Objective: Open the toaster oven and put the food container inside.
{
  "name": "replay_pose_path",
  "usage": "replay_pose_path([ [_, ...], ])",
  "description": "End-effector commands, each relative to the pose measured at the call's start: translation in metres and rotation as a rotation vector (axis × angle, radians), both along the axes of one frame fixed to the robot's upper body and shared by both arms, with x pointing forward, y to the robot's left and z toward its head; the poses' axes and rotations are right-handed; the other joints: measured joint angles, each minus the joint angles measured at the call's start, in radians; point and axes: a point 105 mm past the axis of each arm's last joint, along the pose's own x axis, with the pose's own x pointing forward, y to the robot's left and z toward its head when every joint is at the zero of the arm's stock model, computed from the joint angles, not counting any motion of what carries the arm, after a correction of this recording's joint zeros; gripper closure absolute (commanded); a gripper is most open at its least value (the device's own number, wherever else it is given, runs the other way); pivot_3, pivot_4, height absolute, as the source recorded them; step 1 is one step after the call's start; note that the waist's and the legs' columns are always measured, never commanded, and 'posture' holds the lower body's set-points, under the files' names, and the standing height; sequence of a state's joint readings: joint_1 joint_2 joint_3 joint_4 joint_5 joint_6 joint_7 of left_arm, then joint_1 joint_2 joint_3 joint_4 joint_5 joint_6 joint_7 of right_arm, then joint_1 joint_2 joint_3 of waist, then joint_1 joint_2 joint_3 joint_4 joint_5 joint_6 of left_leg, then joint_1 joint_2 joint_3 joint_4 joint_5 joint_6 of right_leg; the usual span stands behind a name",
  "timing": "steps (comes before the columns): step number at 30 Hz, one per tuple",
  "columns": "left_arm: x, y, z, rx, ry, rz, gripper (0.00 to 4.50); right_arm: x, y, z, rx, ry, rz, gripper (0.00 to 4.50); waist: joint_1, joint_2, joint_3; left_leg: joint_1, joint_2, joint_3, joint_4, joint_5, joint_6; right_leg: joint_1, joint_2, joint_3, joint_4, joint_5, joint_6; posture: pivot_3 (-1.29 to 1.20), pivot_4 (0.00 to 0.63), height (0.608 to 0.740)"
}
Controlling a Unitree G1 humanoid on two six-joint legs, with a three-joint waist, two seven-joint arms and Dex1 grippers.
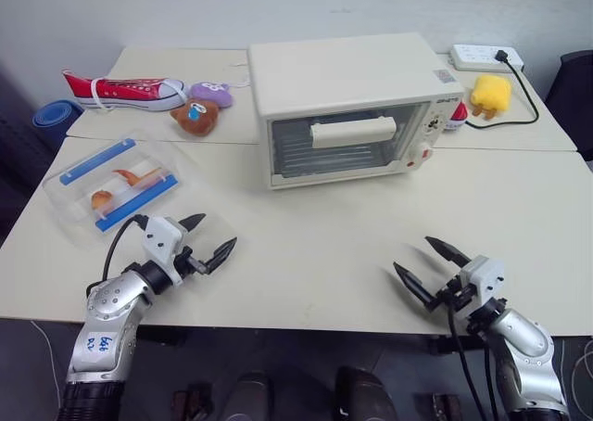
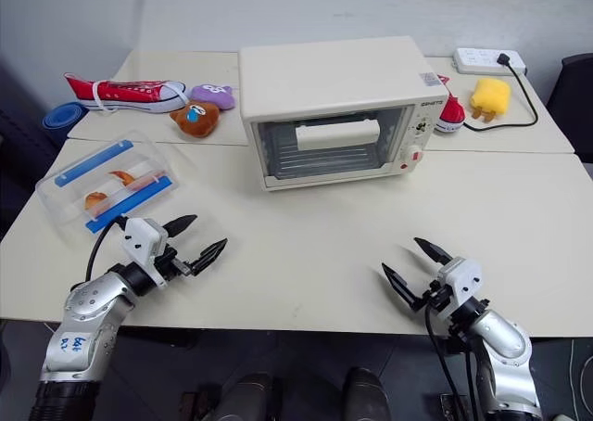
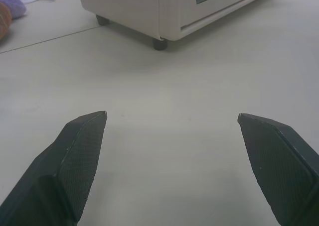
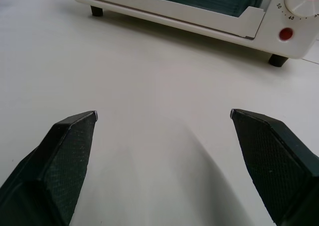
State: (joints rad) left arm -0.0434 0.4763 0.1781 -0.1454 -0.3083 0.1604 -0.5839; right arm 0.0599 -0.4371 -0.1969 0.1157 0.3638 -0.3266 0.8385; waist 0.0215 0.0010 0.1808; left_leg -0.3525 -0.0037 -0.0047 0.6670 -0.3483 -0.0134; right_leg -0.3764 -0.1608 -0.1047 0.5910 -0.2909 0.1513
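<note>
Left gripper (image 1: 209,237) and right gripper (image 1: 422,262) hover level over the table's (image 1: 306,254) front edge, fingers spread, empty, angled inward toward the shut toaster oven (image 1: 352,106).

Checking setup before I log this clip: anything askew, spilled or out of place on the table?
Nothing spilled or damaged. The food container lies at an angle, lid on; the toaster oven is shut. A red sneaker lies on its side behind, unrelated.

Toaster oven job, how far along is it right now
Nothing looks done yet: the toaster oven door is shut, and the food container sits on the table to its left. Nothing is in hand; the left gripper and right gripper are open and empty. Opening the door and loading the container remain.
</note>
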Motion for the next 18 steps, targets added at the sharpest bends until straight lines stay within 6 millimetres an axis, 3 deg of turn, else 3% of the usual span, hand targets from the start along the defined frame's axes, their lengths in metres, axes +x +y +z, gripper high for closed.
replay_pose_path([
  [1,-0.009,-0.006,0.01,-0.051,0.065,-0.09,0.0,0.005,0.008,0.017,0.028,-0.037,0.062,0.03,0.0,0.0,0.0,0.0,0.0,0.0,0.0,0.0,0.0,0.0,0.0,0.0,0.0,0.0,0.0,0.0,0.15,0.74],
  [5,-0.021,-0.005,0.04,-0.116,0.037,-0.226,0.0,0.027,0.023,0.053,0.061,-0.022,0.194,0.03,-0.014,0.002,0.001,0.0,0.001,0.0,0.001,0.0,0.0,0.0,0.0,0.0,0.001,0.0,0.0,0.0,0.15,0.74],
  [8,-0.027,-0.008,0.05,-0.053,0.066,-0.323,0.0,0.047,0.023,0.071,0.061,-0.017,0.217,0.03,-0.021,0.003,0.002,0.0,0.001,-0.001,0.001,0.0,0.0,0.0,0.0,0.0,0.001,0.0,0.0,0.0,0.15,0.74],
  [14,-0.02,-0.022,0.096,-0.11,-0.065,-0.387,0.0,0.084,0.034,0.105,0.063,-0.069,0.275,0.03,-0.02,0.002,0.002,-0.002,0.0,-0.001,0.001,0.0,0.0,0.0,0.0,-0.001,0.0,0.0,0.0,0.0,0.15,0.74],
  [18,-0.019,-0.024,0.107,-0.196,-0.068,-0.394,0.0,0.1,0.053,0.127,0.062,-0.13,0.332,0.03,-0.03,0.002,0.002,-0.001,0.001,-0.001,0.001,0.0,0.0,0.0,0.0,-0.001,0.0,0.0,0.0,0.0,0.15,0.74],
])
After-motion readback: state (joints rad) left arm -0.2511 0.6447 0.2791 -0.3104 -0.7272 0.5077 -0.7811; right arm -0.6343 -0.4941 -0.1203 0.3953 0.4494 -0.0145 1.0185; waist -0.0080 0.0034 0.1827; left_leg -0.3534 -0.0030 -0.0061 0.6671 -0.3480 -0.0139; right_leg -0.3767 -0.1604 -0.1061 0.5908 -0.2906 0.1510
